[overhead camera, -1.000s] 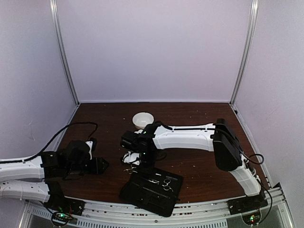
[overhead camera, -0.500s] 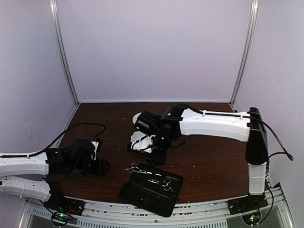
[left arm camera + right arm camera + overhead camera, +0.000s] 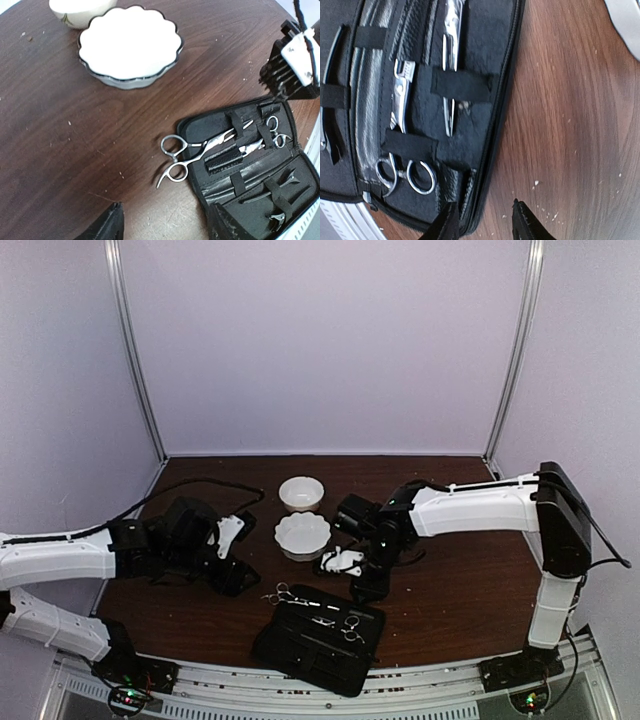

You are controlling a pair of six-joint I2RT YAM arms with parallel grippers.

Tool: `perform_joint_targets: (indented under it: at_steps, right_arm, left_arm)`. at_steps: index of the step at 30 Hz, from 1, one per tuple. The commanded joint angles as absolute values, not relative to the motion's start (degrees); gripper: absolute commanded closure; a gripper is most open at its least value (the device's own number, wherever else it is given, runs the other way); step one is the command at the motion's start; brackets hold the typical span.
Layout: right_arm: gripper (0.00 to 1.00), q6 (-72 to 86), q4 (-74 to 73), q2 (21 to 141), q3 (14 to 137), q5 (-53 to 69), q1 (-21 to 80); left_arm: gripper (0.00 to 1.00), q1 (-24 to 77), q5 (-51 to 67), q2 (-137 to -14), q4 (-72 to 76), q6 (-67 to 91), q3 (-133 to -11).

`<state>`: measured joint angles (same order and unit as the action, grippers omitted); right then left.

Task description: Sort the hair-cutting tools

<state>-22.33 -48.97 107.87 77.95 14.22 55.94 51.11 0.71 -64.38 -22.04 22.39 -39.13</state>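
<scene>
One pair of silver scissors (image 3: 200, 150) lies half in the open black case (image 3: 280, 185), its ring handles out on the table; it also shows from the top (image 3: 280, 595). A second pair (image 3: 265, 136) is strapped inside the case and shows in the right wrist view (image 3: 402, 170). A thin dark tool (image 3: 260, 196) sits under a strap in the case's lower half. My left gripper (image 3: 165, 227) (image 3: 238, 578) is open and empty, just left of the loose scissors' handles. My right gripper (image 3: 487, 225) (image 3: 364, 588) is open and empty over the case's far edge.
A white scalloped bowl (image 3: 302, 535) and a smaller white bowl (image 3: 301, 492) stand behind the case (image 3: 320, 640). Both bowls also show in the left wrist view, the scalloped one (image 3: 130, 45) in front of the smaller one (image 3: 80, 6). The case reaches to the table's near edge.
My right gripper has left the scalloped bowl and swung right, down to the case's far edge. The bowl now stands uncovered. My left gripper has moved right toward the loose scissors.
</scene>
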Motion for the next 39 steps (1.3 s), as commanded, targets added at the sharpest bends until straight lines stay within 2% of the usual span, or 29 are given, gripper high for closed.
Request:
perform_joint_targets:
  at_steps: [1,9,15,24,30,33,39]
  right_arm:
    - [0.63,-22.43,-45.45,109.52,78.98,15.05,56.26]
    - [0.78,-20.96,-45.04,114.17,80.34,13.42,55.92]
    - [1.0,-20.61,-45.53,116.33,82.0,12.52,55.67]
    - [1.0,-27.94,-48.55,117.83,89.73,12.27,55.32]
    - [0.99,-29.57,-52.01,122.81,99.31,14.21,55.16]
    - [0.91,-29.35,-54.15,123.05,101.18,14.56,55.1]
    - [0.78,-28.62,-53.33,116.02,97.92,15.09,53.51]
  left_arm:
    - [0.41,51.33,0.79,-66.03,-25.81,18.41,-43.66]
    - [0.45,51.51,1.74,-64.67,-27.79,14.65,-45.37]
    - [0.49,54.84,0.42,-67.62,-32.57,8.08,-49.08]
    - [0.53,65.56,-7.61,-76.21,-37.04,-5.06,-53.31]
    - [0.53,67.58,-7.86,-79.4,-36.59,-8.27,-53.23]
    - [0.53,67.59,-8.6,-81.05,-35.42,-9.03,-52.87]
    - [0.53,67.49,-14.63,-88.31,-35.6,-6.88,-55.24]
